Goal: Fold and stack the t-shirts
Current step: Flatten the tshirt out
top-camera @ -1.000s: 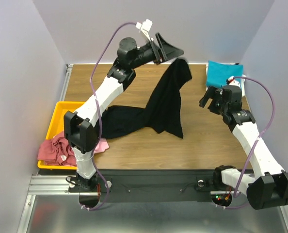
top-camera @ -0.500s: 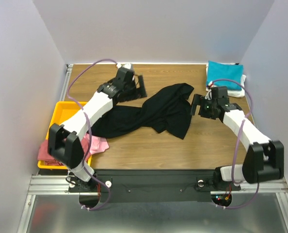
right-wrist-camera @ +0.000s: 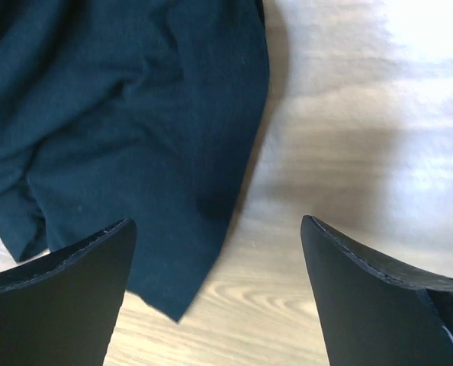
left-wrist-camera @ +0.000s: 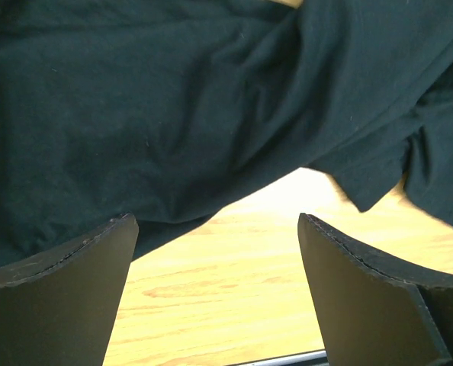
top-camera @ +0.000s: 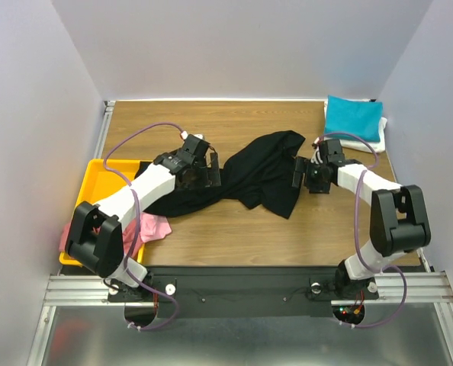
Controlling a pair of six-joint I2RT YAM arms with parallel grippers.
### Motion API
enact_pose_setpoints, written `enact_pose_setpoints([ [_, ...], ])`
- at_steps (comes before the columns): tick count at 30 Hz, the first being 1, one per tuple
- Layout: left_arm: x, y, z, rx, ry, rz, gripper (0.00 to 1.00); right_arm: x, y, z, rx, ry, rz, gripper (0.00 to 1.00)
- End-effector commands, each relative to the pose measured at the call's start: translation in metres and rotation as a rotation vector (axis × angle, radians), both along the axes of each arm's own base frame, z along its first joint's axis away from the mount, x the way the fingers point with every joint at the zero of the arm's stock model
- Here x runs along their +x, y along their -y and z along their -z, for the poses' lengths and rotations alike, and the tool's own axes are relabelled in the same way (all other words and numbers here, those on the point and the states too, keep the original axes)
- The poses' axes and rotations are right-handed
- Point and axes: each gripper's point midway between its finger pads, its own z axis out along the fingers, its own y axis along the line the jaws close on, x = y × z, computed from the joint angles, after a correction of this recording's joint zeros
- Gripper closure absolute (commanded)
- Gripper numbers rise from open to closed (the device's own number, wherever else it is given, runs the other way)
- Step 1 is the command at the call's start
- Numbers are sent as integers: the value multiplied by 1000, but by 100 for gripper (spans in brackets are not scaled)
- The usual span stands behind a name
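While the large black cotton t-shirt [top-camera: 245,171] lies crumpled and twisted across the middle of the wooden desk [top-camera: 234,229], both arms hang low at its edges. The left gripper [top-camera: 211,169] is over its left part, and the right gripper [top-camera: 300,174] is just beside its right hem. Both sets of fingers are spread wide and hold nothing. At the far right corner a folded teal t-shirt [top-camera: 354,118] sits on a white one [top-camera: 370,143] — seemingly the start of the stack. A pink t-shirt [top-camera: 156,226] and a dusty red t-shirt [top-camera: 78,235] spill, unfolded, from the yellow plastic tray [top-camera: 97,171] at the left. I'd judge the job under halfway — the black shirt needs flattening and folding, then two more.
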Motion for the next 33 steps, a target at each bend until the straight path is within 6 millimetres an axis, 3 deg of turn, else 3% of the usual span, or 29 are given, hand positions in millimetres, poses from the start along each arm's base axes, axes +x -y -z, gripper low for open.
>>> enact_pose_setpoints([
  [1, -10, 7, 11, 8, -3, 85, 1, 30, -18, -15, 47, 85, -31, 7],
  [6, -22, 8, 33, -5, -44, 113, 1, 35, -29, -9, 60, 69, -69, 16],
  [12, -31, 15, 53, -28, -85, 147, 1, 30, -43, 3, 77, 28, -104, 41],
  [15, -32, 17, 66, -2, -103, 167, 7, 30, -46, 6, 83, 13, -102, 63],
  [16, -33, 18, 71, 6, -109, 184, 16, 31, -47, 4, 87, 15, -92, 83],
  [18, -35, 19, 85, 20, -134, 213, 34, 34, -43, 1, 76, 20, -67, 99],
  [19, -35, 18, 94, 42, -150, 229, 51, 37, -42, -8, 77, 37, -48, 100],
  [22, -31, 17, 101, 72, -154, 250, 70, 44, -35, -26, 52, 82, -6, 100],
  [24, -29, 14, 106, 107, -157, 266, 88, 51, -29, -54, 42, 136, 24, 100],
  [25, -26, 13, 104, 118, -155, 269, 100, 55, -20, -63, 26, 158, 51, 100],
  [26, -24, 12, 102, 128, -154, 267, 100, 56, -15, -83, 26, 190, 71, 100],
  [28, -18, 17, 85, 122, -136, 281, 100, 60, 1, -104, -4, 233, 125, 100],
  [29, -14, 19, 72, 116, -114, 283, 100, 57, 9, -111, -23, 232, 146, 100],
  [30, -9, 23, 52, 107, -94, 284, 100, 60, 21, -135, -46, 288, 188, 100],
  [33, 4, 30, -3, 70, -4, 283, 100, 52, 41, -165, -109, 334, 244, 100],
])
